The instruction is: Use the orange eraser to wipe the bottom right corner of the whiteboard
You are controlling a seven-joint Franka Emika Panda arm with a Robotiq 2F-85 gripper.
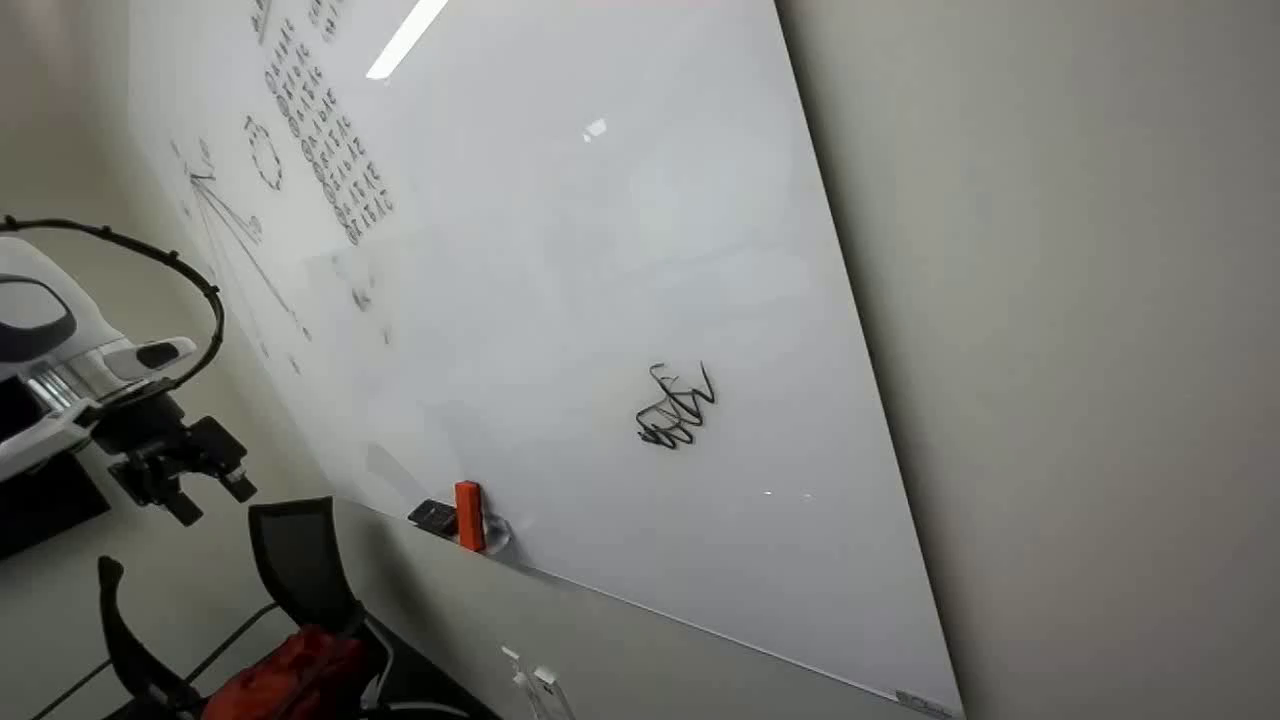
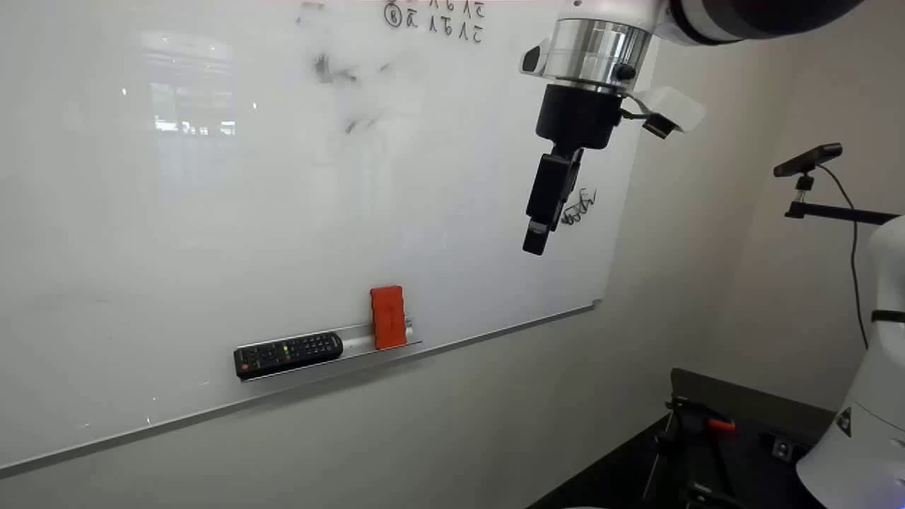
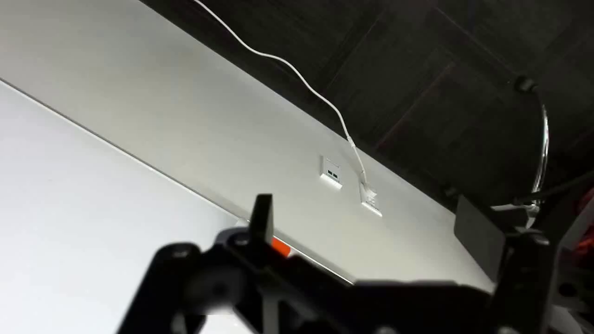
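One ledge (image 2: 358, 344) near whiteboard (image 2: 177, 276) bottom edge bears orange eraser (image 2: 389, 318), upright; open board up to scribble (image 1: 677, 412). Remote (image 2: 288, 355) and small white object (image 2: 409, 330) flank eraser. Jaws parted, well away from it.

Glossy whiteboard (image 1: 620, 250) throwing back a white glare streak (image 1: 405, 40) in an exterior view, soft shadow (image 1: 872, 300) on the wall (image 1: 1080, 300) beside it, floor (image 3: 417, 69) near-black in my wrist view, my gripper (image 3: 369, 225) blurred up close.
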